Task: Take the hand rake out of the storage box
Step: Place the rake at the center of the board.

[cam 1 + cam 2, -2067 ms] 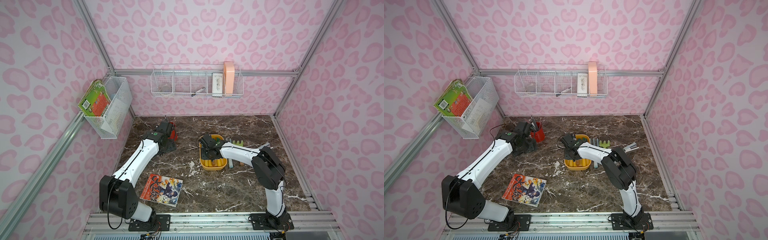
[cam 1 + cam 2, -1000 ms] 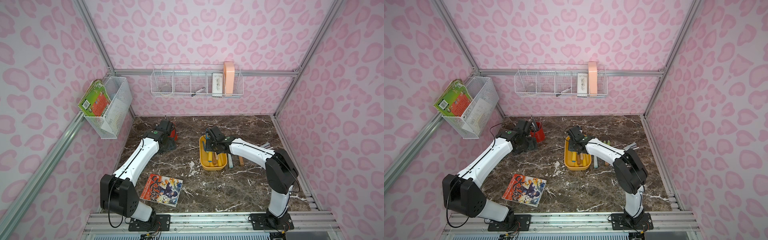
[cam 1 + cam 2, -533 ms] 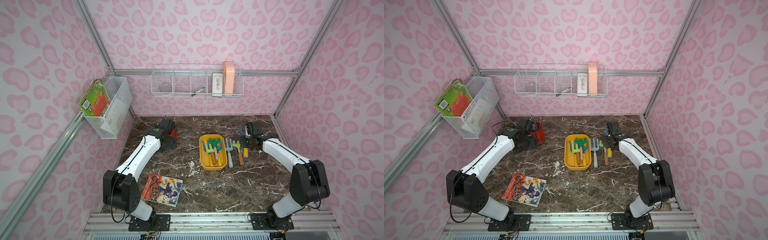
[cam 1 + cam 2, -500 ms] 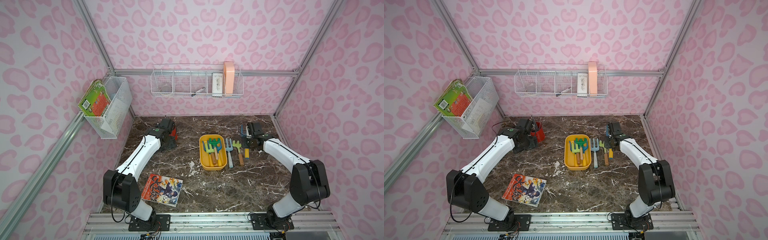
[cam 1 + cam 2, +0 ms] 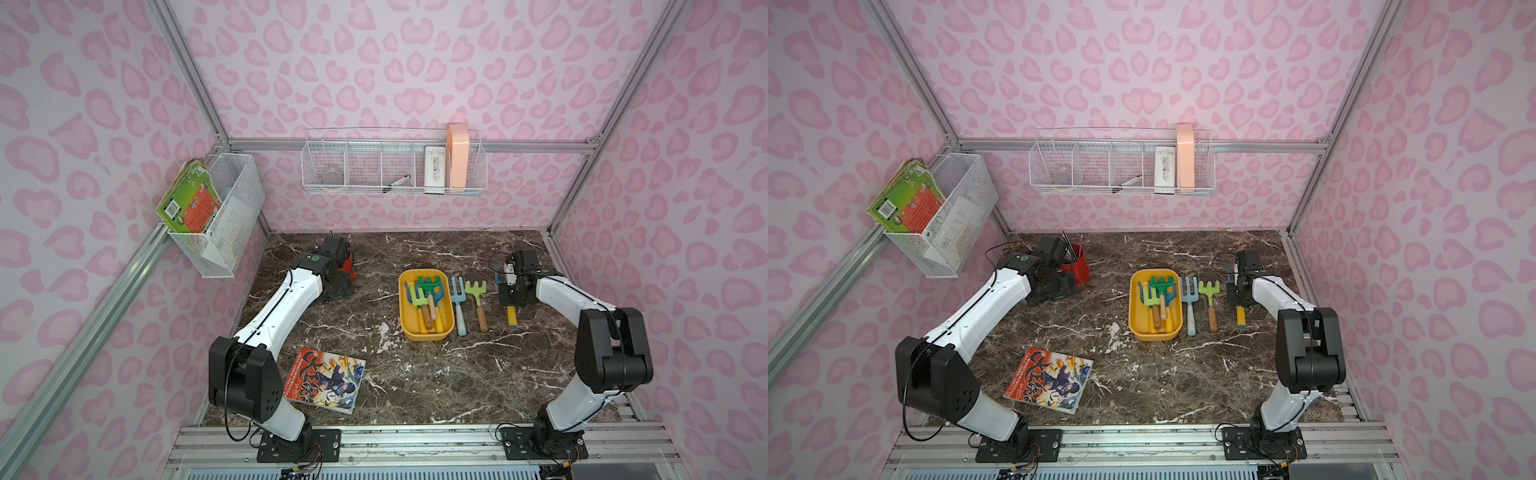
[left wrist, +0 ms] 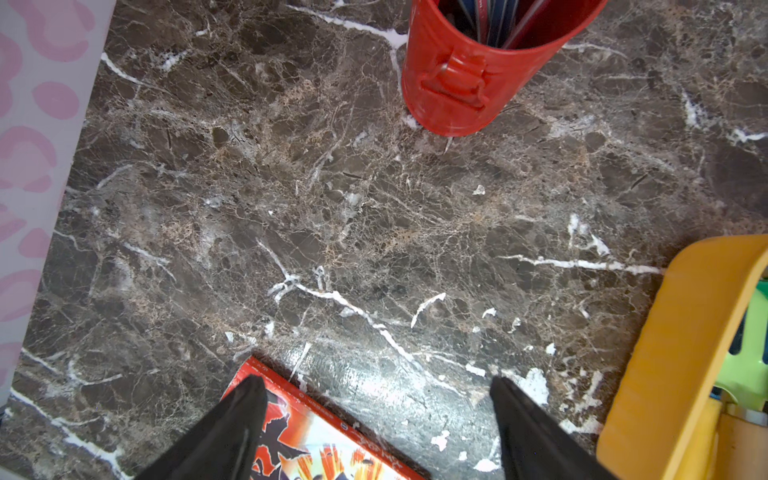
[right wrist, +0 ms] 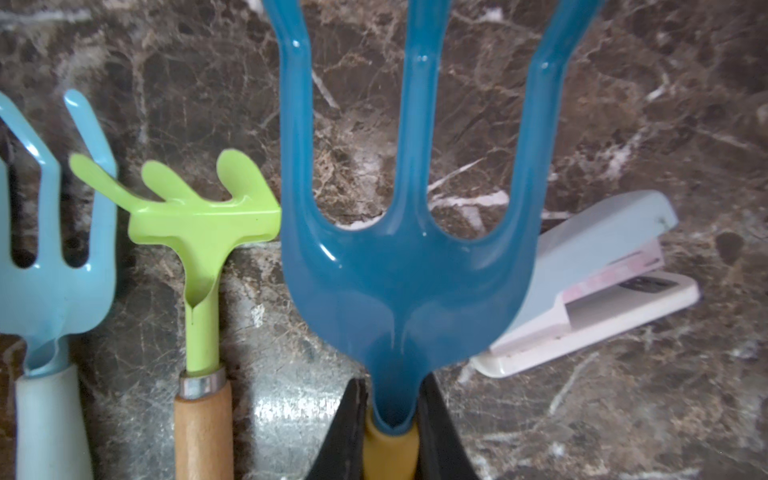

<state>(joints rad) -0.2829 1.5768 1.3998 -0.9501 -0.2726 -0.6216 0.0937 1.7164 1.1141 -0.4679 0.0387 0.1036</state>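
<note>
I am watching my right gripper [image 7: 390, 401] clenching the dark blue hand rake [image 7: 407, 270] at its neck, where the yellow handle begins. The rake is sitting outside the storage box [image 5: 402, 309], just beside the green rake [image 7: 199, 224], with its prongs pointing away from the claw. My left gripper [image 6: 376, 382] is hanging released near the red cup [image 6: 465, 83].

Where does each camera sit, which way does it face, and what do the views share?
Both top views: high at the front, looking down on the marble table; both arms show whole.
Left wrist: on its arm, facing down at red cup and comic book; open left claw shows.
Right wrist: above the dark blue hand rake; shut right claw clamps its neck.
Shared: the storage box, in both top views and left wrist.
</note>
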